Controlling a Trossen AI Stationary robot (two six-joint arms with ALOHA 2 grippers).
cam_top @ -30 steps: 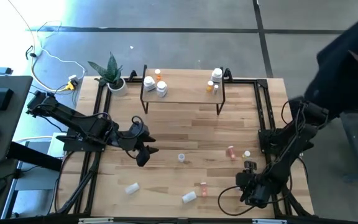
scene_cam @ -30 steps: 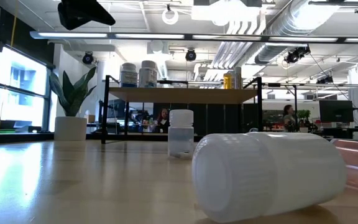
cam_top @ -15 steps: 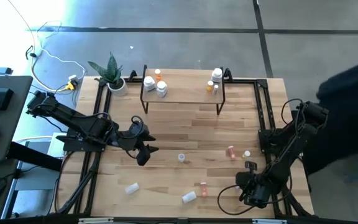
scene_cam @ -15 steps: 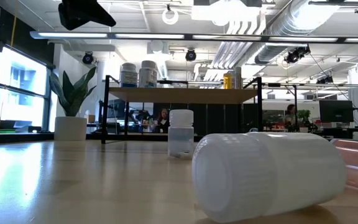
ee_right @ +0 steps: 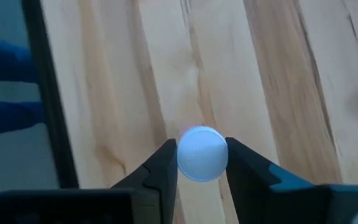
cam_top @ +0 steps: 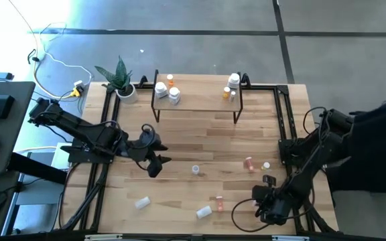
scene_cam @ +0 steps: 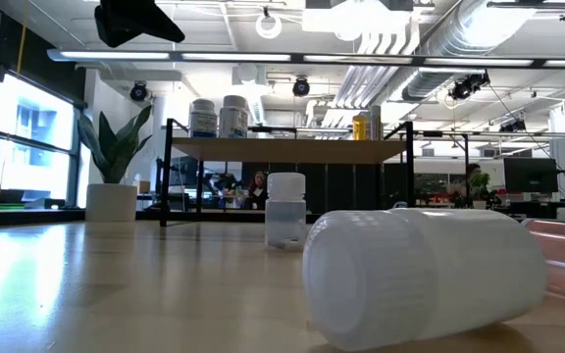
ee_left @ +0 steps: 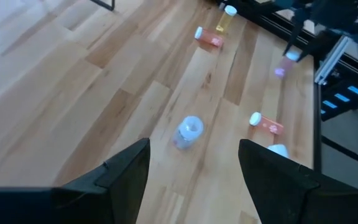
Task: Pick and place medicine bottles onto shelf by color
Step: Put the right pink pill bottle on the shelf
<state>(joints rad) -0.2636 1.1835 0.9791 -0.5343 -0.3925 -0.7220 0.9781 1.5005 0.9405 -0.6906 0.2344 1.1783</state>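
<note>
Right wrist view | right claw [ee_right: 201,163] clamps bottle [ee_right: 202,154] | cap toward camera, axis end-on

Your left gripper [ee_left: 194,171] hangs over the planked wooden tabletop [ee_left: 73,81], dark fingers [ee_left: 126,171] spread wide with nothing between them. Straight ahead stands a small clear white-capped bottle [ee_left: 188,131]; beyond it two pinkish white-capped bottles [ee_left: 266,123] [ee_left: 209,37] lie down, and an orange-amber bottle [ee_left: 227,17] sits farther off.
</note>
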